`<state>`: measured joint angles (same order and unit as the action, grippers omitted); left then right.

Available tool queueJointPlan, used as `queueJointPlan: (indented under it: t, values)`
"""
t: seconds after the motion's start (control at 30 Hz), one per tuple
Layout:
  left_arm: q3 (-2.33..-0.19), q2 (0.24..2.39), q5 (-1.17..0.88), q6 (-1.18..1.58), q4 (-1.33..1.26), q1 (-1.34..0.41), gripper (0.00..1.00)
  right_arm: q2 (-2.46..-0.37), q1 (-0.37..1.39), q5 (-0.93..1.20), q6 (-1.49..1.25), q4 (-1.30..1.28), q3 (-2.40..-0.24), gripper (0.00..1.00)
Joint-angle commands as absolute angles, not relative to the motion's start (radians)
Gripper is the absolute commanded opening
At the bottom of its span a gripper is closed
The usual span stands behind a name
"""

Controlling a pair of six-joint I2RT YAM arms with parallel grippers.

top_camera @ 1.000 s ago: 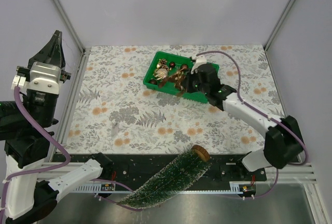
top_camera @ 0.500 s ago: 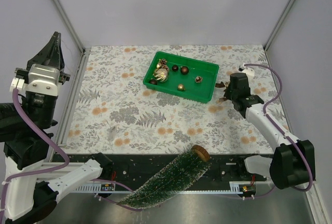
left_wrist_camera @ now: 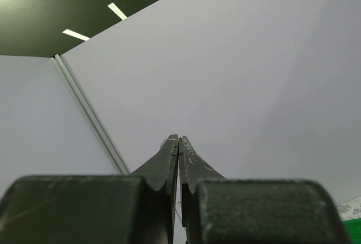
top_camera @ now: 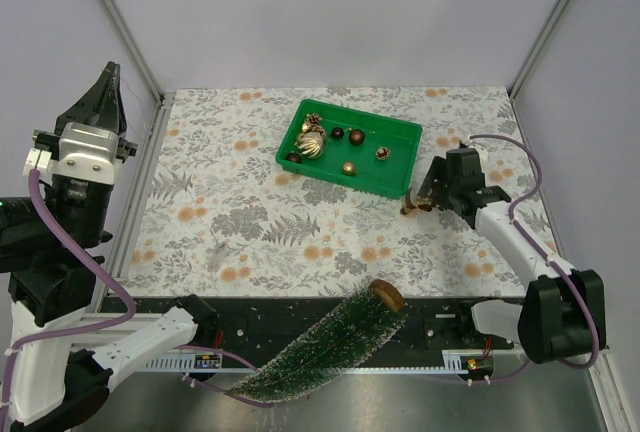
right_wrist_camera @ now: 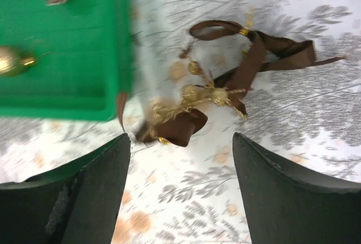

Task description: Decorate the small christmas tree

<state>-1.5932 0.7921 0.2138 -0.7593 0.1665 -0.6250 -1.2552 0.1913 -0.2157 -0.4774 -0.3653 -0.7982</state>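
Small christmas tree (top_camera: 325, 344) lies on its side by the arm bases, well apart from both sets of fingers. Right gripper (right_wrist_camera: 180, 142) fingers spread wide, empty; brown ribbon bow with gold beads (right_wrist_camera: 242, 74) lies just past them, green tray (right_wrist_camera: 62, 86) beyond one finger. Left gripper (left_wrist_camera: 179, 142) fingers pressed together, gripping nothing.

My desk (top_camera: 250, 172): floral cloth, grey leaves w/ orange blooms. Pale grey back wall (top_camera: 330, 12), same both sides; aluminium posts (top_camera: 118, 20) at back corners. Black rail (top_camera: 280, 308) along near edge. Overhead: dark ceiling (left_wrist_camera: 34, 18), strip lights (left_wrist_camera: 117, 11) on.
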Motion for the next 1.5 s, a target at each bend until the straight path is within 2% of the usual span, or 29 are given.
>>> queueJointPlan:
  t: [0.0, 0.17, 0.23, 0.3, 0.4, 0.6, 0.67, 0.87, 1.2, 1.47]
  values:
    - [-1.601, 0.79, 0.222, -0.752, 0.144, -0.627, 0.06, -1.097, 0.199, 0.103, -0.462, -0.371, -0.798, 0.81]
    - [-1.595, 0.796, 0.221, -0.749, 0.137, -0.627, 0.06, -1.008, 0.271, 0.515, -0.348, -0.304, -0.795, 0.75]
    - [-1.598, 0.799, 0.222, -0.746, 0.138, -0.627, 0.06, -1.018, 0.34, 0.499, -0.298, -0.366, -0.831, 0.76]
    - [-1.6, 0.799, 0.222, -0.746, 0.138, -0.627, 0.06, -1.029, 0.394, 0.57, -0.255, -0.377, -0.839, 0.77]
    - [-1.598, 0.799, 0.224, -0.745, 0.14, -0.627, 0.06, -0.983, 0.52, 0.733, -0.245, -0.292, -0.792, 0.79]
    - [-1.598, 0.804, 0.222, -0.753, 0.141, -0.627, 0.06, -0.931, 0.75, 0.86, -0.248, -0.173, -0.764, 0.85]
    - [-1.601, 0.807, 0.222, -0.755, 0.141, -0.627, 0.06, -0.946, 0.823, 0.855, -0.242, -0.166, -0.77, 0.85]
    - [-1.598, 0.81, 0.222, -0.756, 0.141, -0.627, 0.06, -1.08, 1.139, 0.654, -0.117, -0.334, -0.877, 0.85]
    - [-1.6, 0.811, 0.222, -0.756, 0.141, -0.627, 0.06, -1.213, 1.278, 0.614, -0.065, -0.382, -0.959, 0.84]
    - [-1.603, 0.811, 0.222, -0.759, 0.141, -0.626, 0.06, -1.338, 1.356, 0.581, -0.034, -0.429, -0.98, 0.75]
